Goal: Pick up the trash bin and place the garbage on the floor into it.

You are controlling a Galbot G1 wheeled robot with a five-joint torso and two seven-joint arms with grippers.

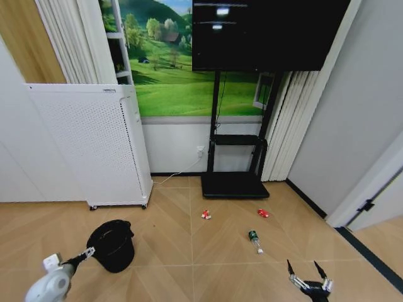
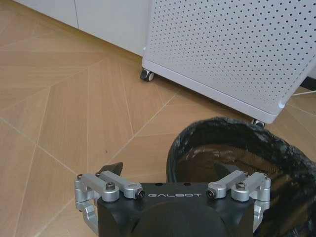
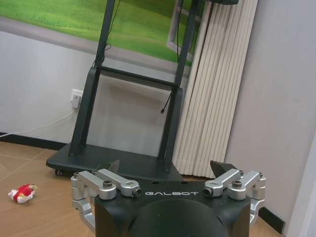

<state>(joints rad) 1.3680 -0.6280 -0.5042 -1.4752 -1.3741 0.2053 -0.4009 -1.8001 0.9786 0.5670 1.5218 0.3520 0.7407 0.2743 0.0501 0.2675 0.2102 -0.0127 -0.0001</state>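
Observation:
The trash bin (image 1: 112,244) is a small black round bin lined with a black bag, standing on the floor (image 1: 189,251) at the left. My left gripper (image 1: 87,253) is open just beside its near rim. In the left wrist view the left gripper (image 2: 168,170) straddles the edge of the trash bin (image 2: 222,126), one finger outside and one over the opening. The garbage lies to the right: a red-and-white wrapper (image 1: 206,214), a small red bit (image 1: 263,213) and a green bottle (image 1: 254,240). My right gripper (image 1: 307,275) hangs open low at the right, holding nothing. The wrapper (image 3: 22,192) also lies beyond the right gripper (image 3: 165,168).
A white perforated cabinet on castors (image 1: 94,145) stands just behind the bin, also seen close by (image 2: 222,49). The black TV stand base (image 1: 233,184) sits behind the garbage, under a wall screen (image 1: 264,31). A grey wall and door frame (image 1: 368,195) close the right side.

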